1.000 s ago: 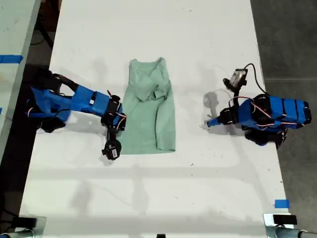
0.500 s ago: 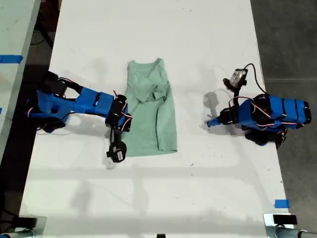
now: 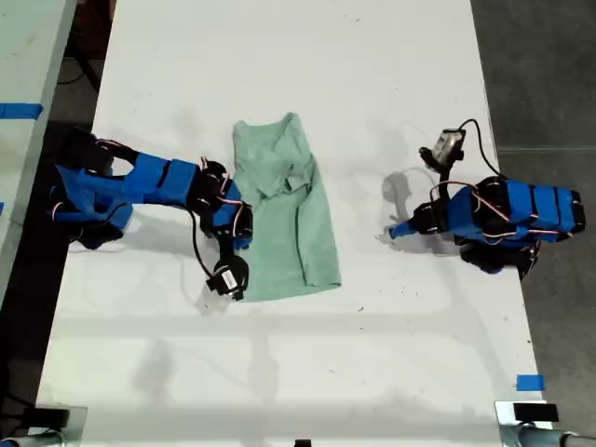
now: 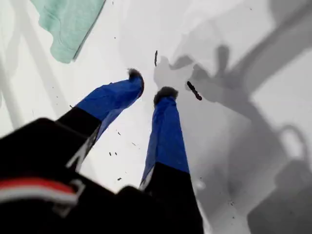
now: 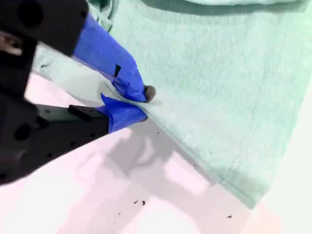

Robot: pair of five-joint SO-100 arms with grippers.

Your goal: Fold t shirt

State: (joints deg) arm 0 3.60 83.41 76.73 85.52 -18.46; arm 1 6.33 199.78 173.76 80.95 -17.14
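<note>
White table carries the t shirt, lying flat near its middle, neckline toward the far end. My second claw is pinched on the t shirt's long edge at the exterior view's left, probably to lift that side over for a fold. My first claw hovers narrowly parted and empty over bare table, well clear of the cloth
</note>
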